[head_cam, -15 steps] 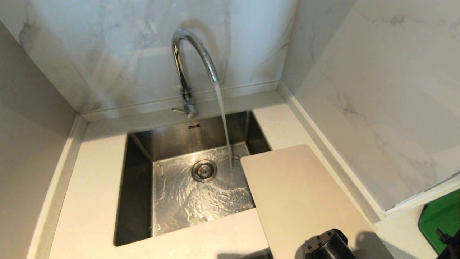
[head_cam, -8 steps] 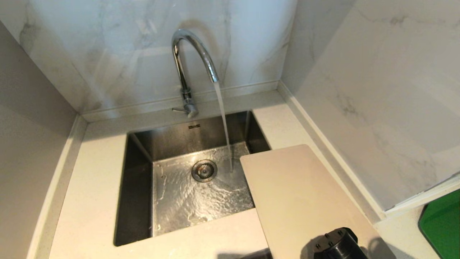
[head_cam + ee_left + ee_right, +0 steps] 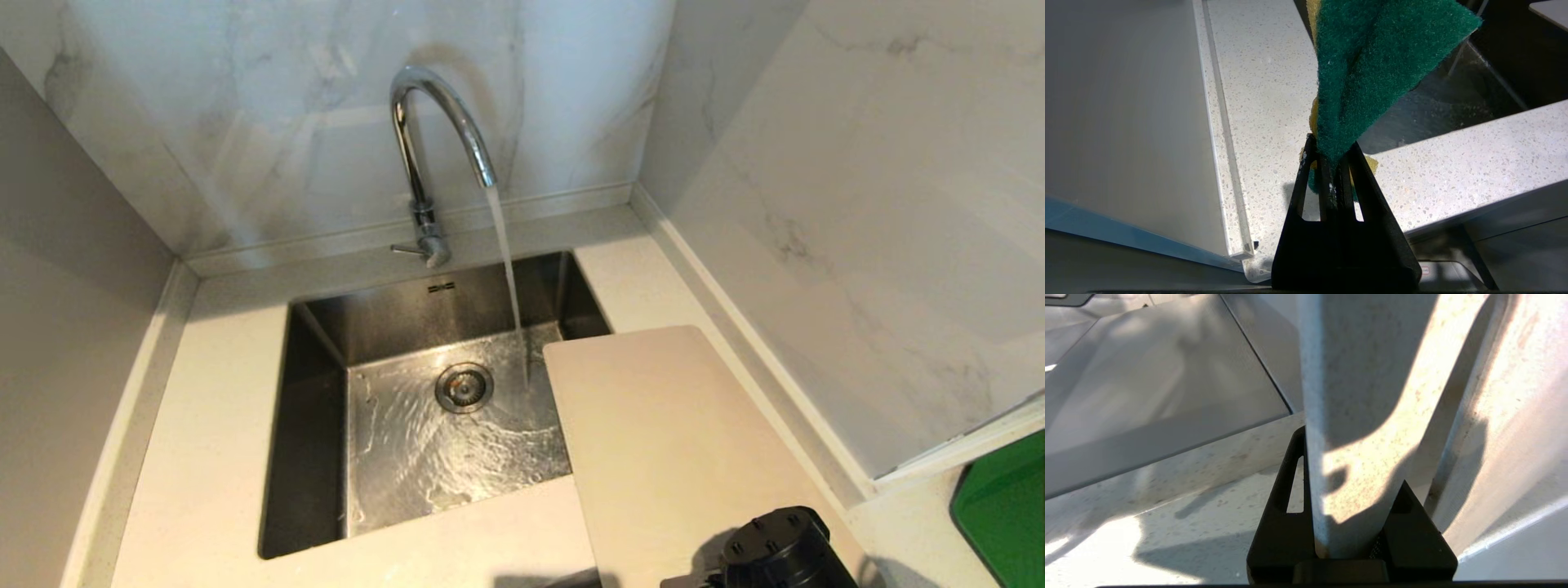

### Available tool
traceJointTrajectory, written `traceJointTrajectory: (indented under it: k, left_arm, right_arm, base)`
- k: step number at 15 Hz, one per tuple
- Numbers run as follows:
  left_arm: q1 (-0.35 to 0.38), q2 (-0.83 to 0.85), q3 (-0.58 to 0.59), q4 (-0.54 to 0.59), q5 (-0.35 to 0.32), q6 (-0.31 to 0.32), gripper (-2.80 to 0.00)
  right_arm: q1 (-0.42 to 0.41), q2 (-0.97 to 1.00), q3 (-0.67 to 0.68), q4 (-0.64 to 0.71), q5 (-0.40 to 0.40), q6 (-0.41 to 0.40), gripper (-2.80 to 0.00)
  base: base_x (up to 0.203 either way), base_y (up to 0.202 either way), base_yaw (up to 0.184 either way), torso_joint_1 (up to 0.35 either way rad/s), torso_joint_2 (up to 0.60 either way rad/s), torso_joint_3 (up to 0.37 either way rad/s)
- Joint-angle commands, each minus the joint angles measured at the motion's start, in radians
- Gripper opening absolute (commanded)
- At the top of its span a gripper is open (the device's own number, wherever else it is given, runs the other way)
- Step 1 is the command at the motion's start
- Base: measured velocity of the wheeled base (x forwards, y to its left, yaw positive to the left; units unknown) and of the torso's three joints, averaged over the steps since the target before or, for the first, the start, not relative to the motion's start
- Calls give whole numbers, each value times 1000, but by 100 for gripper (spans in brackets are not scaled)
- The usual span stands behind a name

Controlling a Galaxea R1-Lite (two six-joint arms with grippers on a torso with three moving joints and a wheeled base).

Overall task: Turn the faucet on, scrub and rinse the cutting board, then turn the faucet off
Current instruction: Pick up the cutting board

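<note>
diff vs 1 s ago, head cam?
The right arm's black wrist slid rightward along the frame's bottom edge. The cutting board, gripped by the right claw, shifted slightly toward the sink. Faucet keeps running; left claw holds the sponge.

A kitchen: steel sink (image 3: 318, 425), running faucet (image 3: 433, 122), marble walls (image 3: 816, 204).

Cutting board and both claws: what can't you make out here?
- Cutting board: near end with the handle slot, cut off by the head view's bottom edge and the right arm.
- Right claw: outside the head view.
- Left claw: absent from the head view; the sponge covers its fingertips.
</note>
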Motion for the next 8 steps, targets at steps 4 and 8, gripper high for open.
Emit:
traceJointTrajectory:
  k: [4,8]
  left_arm:
    - [0,1,2,-1,0,-1,-280]
    - [0,1,2,-1,0,-1,-280]
  right_arm:
    - [1,-78,43,-4,-10,-47,-280]
    - [-1,-123,31,-4,-48,-155,-280]
  base:
    - [0,0,0,0,0,0]
    - [0,0,0,0,0,0]
